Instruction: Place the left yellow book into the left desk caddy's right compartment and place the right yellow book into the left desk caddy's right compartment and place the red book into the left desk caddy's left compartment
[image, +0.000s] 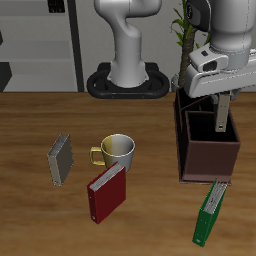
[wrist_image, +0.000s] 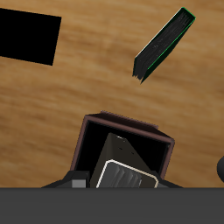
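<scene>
Over the left desk caddy (image: 208, 160), a dark brown-maroon rectangular box with tall walls, the left yellow book (image: 222, 118), small, thin and grey-covered with pale yellowish edges, was held upright, its lower end dipped below the caddy's rim. The jaws were seen clamped on the book's upper end. In the wrist view the book (wrist_image: 128, 175) was framed by the walls of a single compartment (wrist_image: 87, 140); which of the two compartments it was could not be told.

Just beside the caddy's front wall, nearer the counter's front edge, a long green book (image: 210, 212) was laid slantwise, apart from the box. The red book (image: 106, 192), a dark red hardcover with a white page edge, was found near the middle of the wooden counter (image: 30, 220), touching or just short of a yellow-handled pale mug (image: 116, 150). The right yellow book (image: 60, 158), alike in grey cover and tan edges, was set to the left of the mug, well apart from the caddy.
</scene>
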